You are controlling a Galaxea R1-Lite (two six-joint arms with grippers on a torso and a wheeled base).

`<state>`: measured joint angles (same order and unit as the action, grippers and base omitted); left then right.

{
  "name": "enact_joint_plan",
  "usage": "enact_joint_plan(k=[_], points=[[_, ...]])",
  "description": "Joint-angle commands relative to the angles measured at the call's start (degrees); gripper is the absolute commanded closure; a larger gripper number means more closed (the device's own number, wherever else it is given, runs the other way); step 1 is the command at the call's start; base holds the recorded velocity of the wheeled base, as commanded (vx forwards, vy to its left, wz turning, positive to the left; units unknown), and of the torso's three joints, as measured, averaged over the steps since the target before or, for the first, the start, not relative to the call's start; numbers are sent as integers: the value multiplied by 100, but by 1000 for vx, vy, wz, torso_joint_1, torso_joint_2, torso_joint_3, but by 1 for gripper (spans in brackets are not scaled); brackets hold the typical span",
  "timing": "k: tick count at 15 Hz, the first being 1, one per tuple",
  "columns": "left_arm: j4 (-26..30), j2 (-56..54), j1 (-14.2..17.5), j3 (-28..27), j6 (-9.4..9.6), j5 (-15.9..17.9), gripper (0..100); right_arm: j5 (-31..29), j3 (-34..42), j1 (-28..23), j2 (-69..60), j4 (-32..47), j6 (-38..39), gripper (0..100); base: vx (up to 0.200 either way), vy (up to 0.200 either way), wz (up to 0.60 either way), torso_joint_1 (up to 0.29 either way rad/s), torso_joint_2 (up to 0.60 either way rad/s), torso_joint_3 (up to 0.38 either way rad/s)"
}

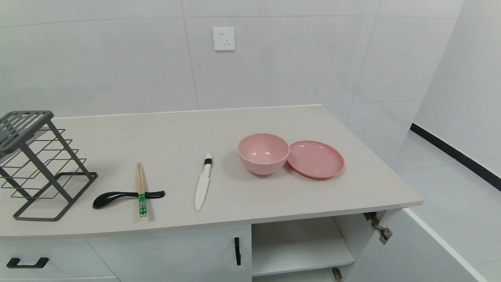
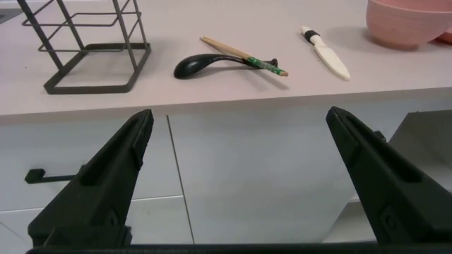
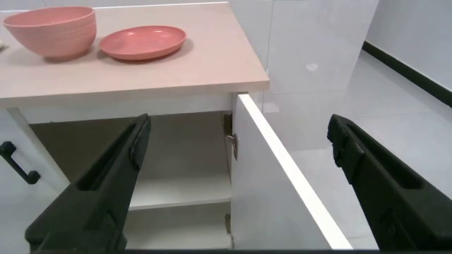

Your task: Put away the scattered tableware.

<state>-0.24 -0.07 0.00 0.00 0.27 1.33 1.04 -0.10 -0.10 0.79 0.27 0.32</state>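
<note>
You have on the beige surface (image 1: 176,133), from your left to your right: one dark grey wire rack (image 1: 23,121) with a slatted top, standing at the left edge; one black plastic spoon (image 1: 117,196) lying flat, bowl end toward the rack; one pair of wooden chopsticks with green bands (image 1: 141,188), laid across the spoon's handle and touching it; one white knife with a black band at the handle (image 1: 203,183), lying alone near the middle, blade tip toward the front edge; one pink round bowl (image 1: 263,152), upright; one pink shallow plate (image 1: 315,158) just beside the bowl on its right, though you cannot tell whether the rims touch. All five pieces of tableware lie on the surface, none of them in the rack. Below the surface you have a white cabinet with its right door (image 1: 411,250) swung open, a white shelf (image 1: 297,250) inside it, a closed door with a black vertical handle (image 1: 237,251) beside it, and a drawer with a black handle (image 1: 27,262) at the left. A white wall socket (image 1: 224,38) sits on the tiled wall behind. Your left end effector (image 2: 240,116) hangs below the front edge, facing the closed white fronts, its black fingers (image 2: 106,190) spread wide and holding nothing. Your right end effector (image 3: 240,123) faces the open compartment, fingers (image 3: 106,183) likewise spread and holding nothing.
</note>
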Motion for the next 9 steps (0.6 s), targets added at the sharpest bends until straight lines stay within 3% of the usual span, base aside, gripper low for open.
enact_joint_plan(k=[1,5,9], points=[[-2,7,0,0,0,-10,0,2,1,1,9,0,3,0,0,0,0,0,0,0],[-2,7,0,0,-9,-10,0,2,1,1,9,0,3,0,0,0,0,30,-52,-26],[-2,7,0,0,-9,-10,0,2,1,1,9,0,-5,0,0,0,0,242,-450,-223]])
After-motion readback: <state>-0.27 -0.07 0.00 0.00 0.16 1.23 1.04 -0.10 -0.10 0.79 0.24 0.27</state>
